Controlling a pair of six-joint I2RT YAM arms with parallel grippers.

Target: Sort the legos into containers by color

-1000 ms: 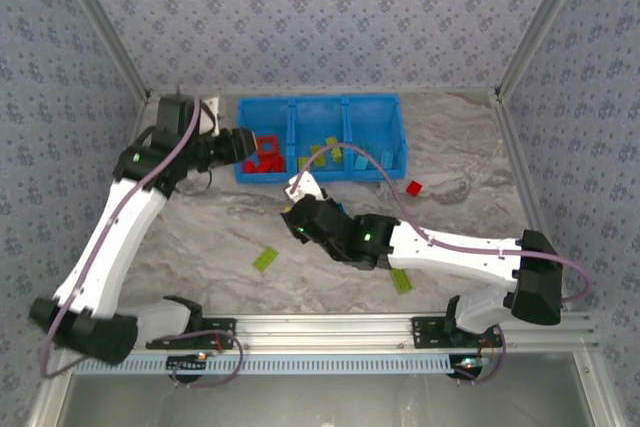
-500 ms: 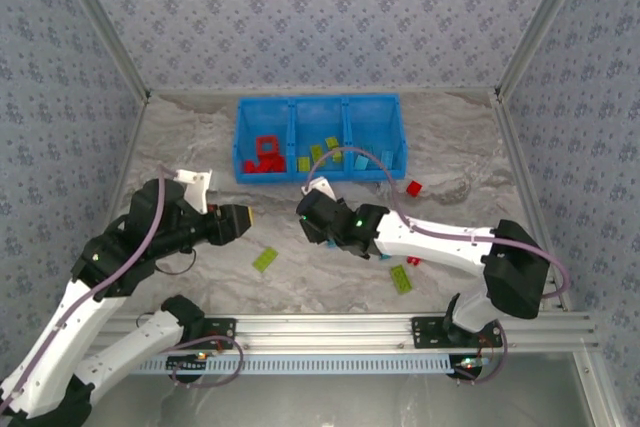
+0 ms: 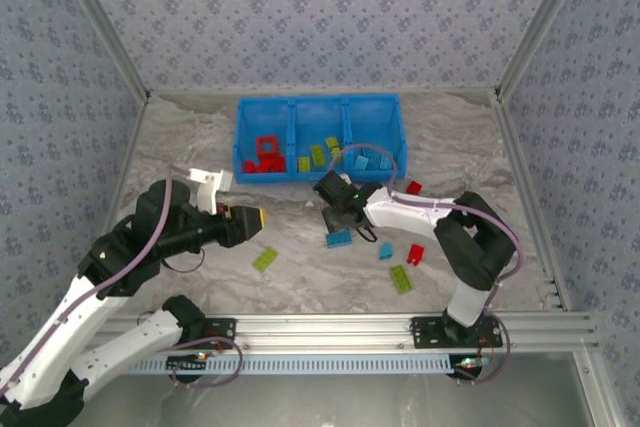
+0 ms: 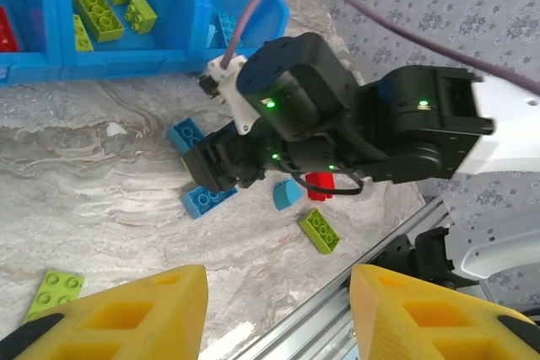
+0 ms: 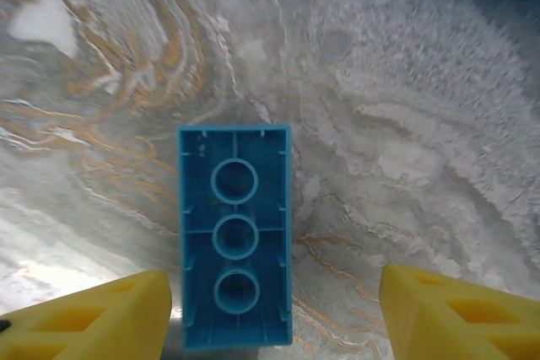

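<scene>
Left side: left gripper (image 3: 251, 217), yellow-tipped, hovers high over the grey-veined marble-look tabletop (image 3: 190, 152). Jaws apart, nothing between them.

Just right of it and nearer the arm bases: one lime green flat studded plastic brick (image 3: 265, 259), lying alone.

Far centre: bright blue rectangular plastic bin (image 3: 318, 101), three compartments side by side. Red bricks (image 3: 263, 155) are in the left one, lime green bricks (image 3: 320, 154) in the middle, light blue bricks (image 3: 366, 160) in the right.

In front of the bin: right gripper (image 3: 337, 225) points down over a light blue rectangular brick (image 5: 234, 259). Wrist view shows that brick lying hollow side up on the table between the yellow fingers (image 5: 93, 318), with a clear gap either side. Jaws spread, gripping nothing.

Further right on the table: a small light blue piece (image 3: 385, 250), a red brick (image 3: 415, 253), and a lime green brick (image 3: 400, 279) nearer the bases. A second red brick (image 3: 413, 187) sits near the bin's right front corner.
</scene>
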